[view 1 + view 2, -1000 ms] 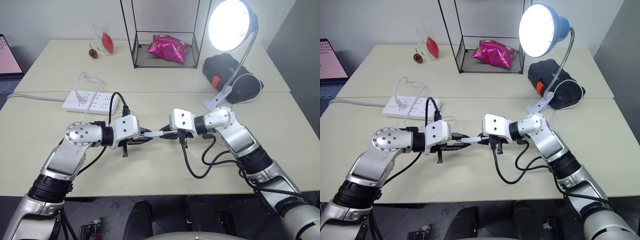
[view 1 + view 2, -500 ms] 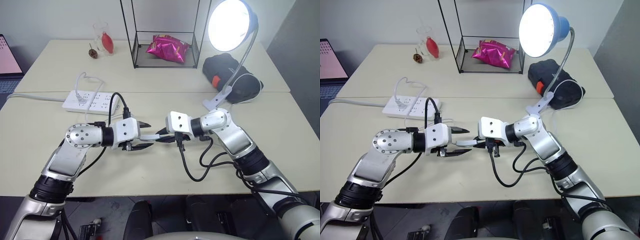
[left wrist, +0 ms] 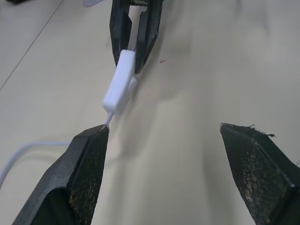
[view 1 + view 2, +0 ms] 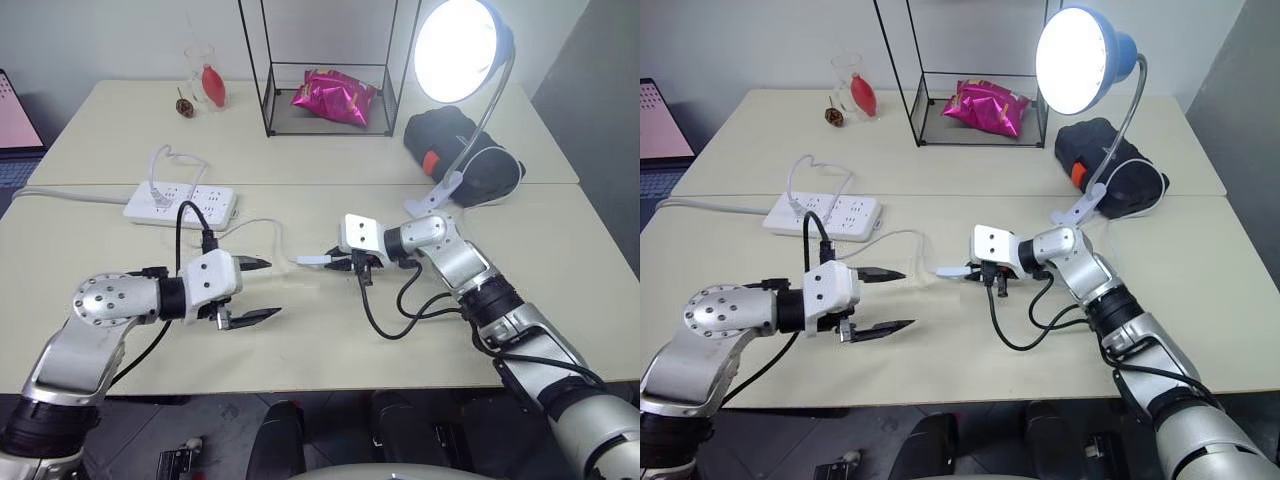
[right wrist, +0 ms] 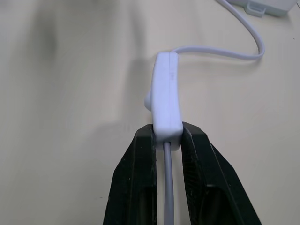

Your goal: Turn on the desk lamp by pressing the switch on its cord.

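Switch (image 5: pixel 165 96), white and oblong, is pinched at one end between the closed fingers of the right gripper (image 4: pixel 335 261) above the table (image 4: pixel 330 340). Its long axis points toward the left gripper (image 4: pixel 262 290), whose fingers stand wide apart, holding nothing. Cord (image 4: pixel 262 226) curves to the power strip (image 4: pixel 181 203). Desk lamp (image 4: pixel 458 50) shines.

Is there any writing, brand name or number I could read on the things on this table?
None can be read.
Shiny pink snack bag in the black wire-frame box: print too blurred to read.
Small white oblong inline switch: a faint raised mark, too small to read.
White multi-socket power strip: no legible label.
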Controlling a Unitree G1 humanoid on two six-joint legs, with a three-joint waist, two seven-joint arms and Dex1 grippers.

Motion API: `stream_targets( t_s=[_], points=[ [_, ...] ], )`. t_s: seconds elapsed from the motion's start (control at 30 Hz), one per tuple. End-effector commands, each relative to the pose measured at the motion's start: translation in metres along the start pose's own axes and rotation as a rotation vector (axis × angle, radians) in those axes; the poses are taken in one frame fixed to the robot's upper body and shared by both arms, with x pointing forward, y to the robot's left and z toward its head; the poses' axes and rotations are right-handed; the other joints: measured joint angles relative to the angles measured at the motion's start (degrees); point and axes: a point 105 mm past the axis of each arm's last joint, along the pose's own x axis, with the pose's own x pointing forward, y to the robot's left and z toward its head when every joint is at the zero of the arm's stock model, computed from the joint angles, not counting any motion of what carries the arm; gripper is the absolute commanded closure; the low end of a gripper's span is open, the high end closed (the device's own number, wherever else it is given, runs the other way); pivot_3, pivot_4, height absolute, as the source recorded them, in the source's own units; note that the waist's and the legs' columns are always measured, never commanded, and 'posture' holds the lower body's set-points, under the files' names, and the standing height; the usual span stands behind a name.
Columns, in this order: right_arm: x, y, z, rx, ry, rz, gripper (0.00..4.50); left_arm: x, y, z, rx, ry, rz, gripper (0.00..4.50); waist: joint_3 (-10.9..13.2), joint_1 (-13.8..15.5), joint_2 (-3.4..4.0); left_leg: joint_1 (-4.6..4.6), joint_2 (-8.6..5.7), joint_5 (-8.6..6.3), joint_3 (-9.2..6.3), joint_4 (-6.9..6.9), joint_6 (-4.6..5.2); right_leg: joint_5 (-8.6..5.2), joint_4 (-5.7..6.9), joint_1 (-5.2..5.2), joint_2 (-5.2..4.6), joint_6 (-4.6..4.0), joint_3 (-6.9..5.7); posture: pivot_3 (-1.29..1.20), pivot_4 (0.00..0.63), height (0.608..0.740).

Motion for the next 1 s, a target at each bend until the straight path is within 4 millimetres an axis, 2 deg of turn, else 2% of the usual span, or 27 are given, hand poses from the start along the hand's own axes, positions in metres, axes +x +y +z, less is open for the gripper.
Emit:
stream_targets(
  t_s=[0.03, 0.13, 0.17, 0.3, 0.47, 0.6, 0.7, 0.83, 1.0],
  points=[
    [0.003, -0.009, 0.000, -0.052, 0.010, -0.018, 4.13, -0.007, 0.004, 0.009, 0.035, -0.012, 0.038, 0.55, 0.0, 0.1, 0.00, 0.00, 0.00, 0.00, 0.01, 0.00, 0.00, 0.00, 0.00, 0.00, 0.00, 0.00, 0.00, 0.00, 0.150, 0.740],
    [0.004, -0.010, -0.006, -0.037, 0.017, -0.018, 4.13, -0.009, 0.000, 0.007, 0.019, -0.016, 0.038, 0.55, 0.0, 0.2, 0.00, 0.01, -0.01, 0.00, 0.02, 0.01, 0.00, 0.01, 0.00, 0.01, -0.01, 0.00, 0.02, 0.00, 0.150, 0.740],
    [0.003, -0.010, -0.009, -0.034, 0.021, -0.020, 3.57, -0.009, 0.000, 0.009, 0.014, -0.029, 0.043, 0.55, 0.0, 0.2, 0.00, 0.01, -0.01, 0.00, 0.02, 0.01, 0.00, 0.01, 0.00, 0.01, -0.01, -0.01, 0.02, 0.00, 0.150, 0.740],
    [-0.001, -0.009, -0.012, -0.042, 0.025, -0.007, 2.56, -0.012, 0.004, 0.013, -0.006, -0.071, 0.081, 0.55, 0.0, 0.2, 0.00, 0.02, -0.01, 0.00, 0.00, 0.01, 0.00, 0.01, 0.02, 0.02, -0.01, -0.01, 0.00, 0.00, 0.150, 0.740],
    [-0.020, -0.009, -0.005, -0.095, 0.008, -0.007, 1.53, -0.019, 0.011, 0.011, -0.027, -0.069, 0.136, 0.55, 0.0, 0.3, 0.02, -0.01, -0.01, 0.00, 0.00, 0.01, 0.00, 0.01, -0.01, 0.02, -0.02, -0.01, 0.01, 0.00, 0.150, 0.740],
    [-0.058, -0.004, 0.015, -0.117, -0.054, -0.026, 0.61, -0.027, 0.014, 0.004, -0.095, -0.019, 0.181, 0.55, 0.0, 0.3, 0.04, -0.03, -0.01, 0.00, -0.01, 0.00, 0.00, 0.01, -0.01, 0.00, -0.03, -0.01, 0.00, 0.00, 0.150, 0.740],
    [-0.087, 0.009, 0.025, -0.079, -0.100, -0.029, 0.61, -0.035, 0.018, 0.007, -0.120, -0.013, 0.229, 0.55, 0.0, 0.4, 0.05, -0.06, -0.01, 0.00, -0.07, -0.01, 0.00, -0.01, -0.02, 0.01, -0.03, 0.00, -0.01, 0.00, 0.150, 0.740],
    [-0.116, 0.024, 0.027, -0.003, -0.122, -0.066, 0.61, -0.043, 0.019, 0.010, -0.142, -0.007, 0.242, 0.55, 0.0, 0.5, 0.04, -0.02, -0.02, 0.00, -0.12, 0.00, 0.00, -0.04, -0.02, 0.06, -0.03, -0.03, -0.05, 0.00, 0.150, 0.740],
    [-0.133, 0.033, 0.029, 0.089, -0.148, -0.133, 0.61, -0.047, 0.020, 0.013, -0.144, 0.005, 0.243, 0.55, 0.0, 0.2, 0.04, 0.03, -0.02, 0.00, -0.05, 0.01, 0.00, -0.02, -0.02, 0.06, -0.03, 0.00, -0.01, 0.00, 0.150, 0.740]
  ],
)
